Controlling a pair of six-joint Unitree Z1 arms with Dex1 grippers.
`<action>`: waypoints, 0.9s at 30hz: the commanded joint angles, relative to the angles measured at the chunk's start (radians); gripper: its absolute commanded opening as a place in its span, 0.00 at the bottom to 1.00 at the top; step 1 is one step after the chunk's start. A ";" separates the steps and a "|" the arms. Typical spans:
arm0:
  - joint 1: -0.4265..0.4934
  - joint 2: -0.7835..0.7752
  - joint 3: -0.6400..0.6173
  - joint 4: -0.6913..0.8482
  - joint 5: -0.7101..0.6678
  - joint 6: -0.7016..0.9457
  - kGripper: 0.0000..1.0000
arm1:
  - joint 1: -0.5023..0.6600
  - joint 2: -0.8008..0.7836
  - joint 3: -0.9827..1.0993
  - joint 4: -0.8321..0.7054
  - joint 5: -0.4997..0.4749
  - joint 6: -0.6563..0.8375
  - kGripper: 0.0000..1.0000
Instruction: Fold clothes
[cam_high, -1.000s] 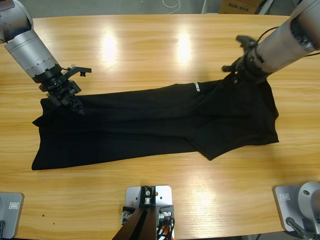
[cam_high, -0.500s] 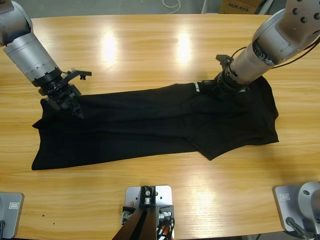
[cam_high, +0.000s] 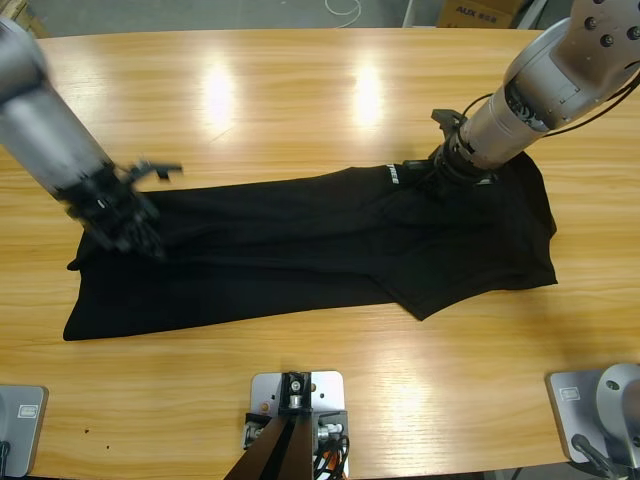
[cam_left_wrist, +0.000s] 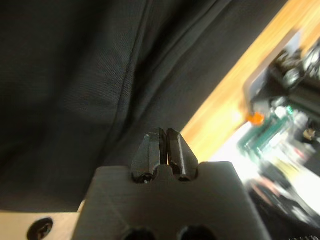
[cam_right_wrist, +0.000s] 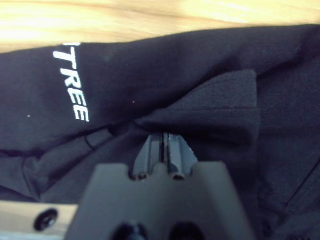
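Trousers (cam_high: 300, 245), black and long-legged, lie spread lengthwise across the wooden table (cam_high: 300, 90), their white printed label (cam_high: 392, 175) on the upper edge right of the middle. The right hand (cam_high: 428, 172) sits on the fabric just beside that label, at the hip (cam_right_wrist: 220, 95), its jaws pressed together on a raised fold of cloth. The left hand (cam_high: 140, 232) moves over the trousers' left end near the upper corner, its jaws pressed together with black fabric beneath them; whether it pinches any cloth cannot be told.
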 joint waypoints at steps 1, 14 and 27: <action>-0.050 -0.038 -0.105 -0.049 0.291 -0.079 0.00 | 0.013 0.053 0.058 -0.016 0.000 -0.013 0.00; -0.190 0.127 -0.031 -0.195 0.334 -0.222 0.00 | 0.012 0.036 0.111 -0.044 -0.001 -0.014 0.00; -0.247 -0.050 0.227 -0.296 0.333 -0.299 0.00 | 0.011 0.042 0.132 -0.064 0.001 -0.014 0.00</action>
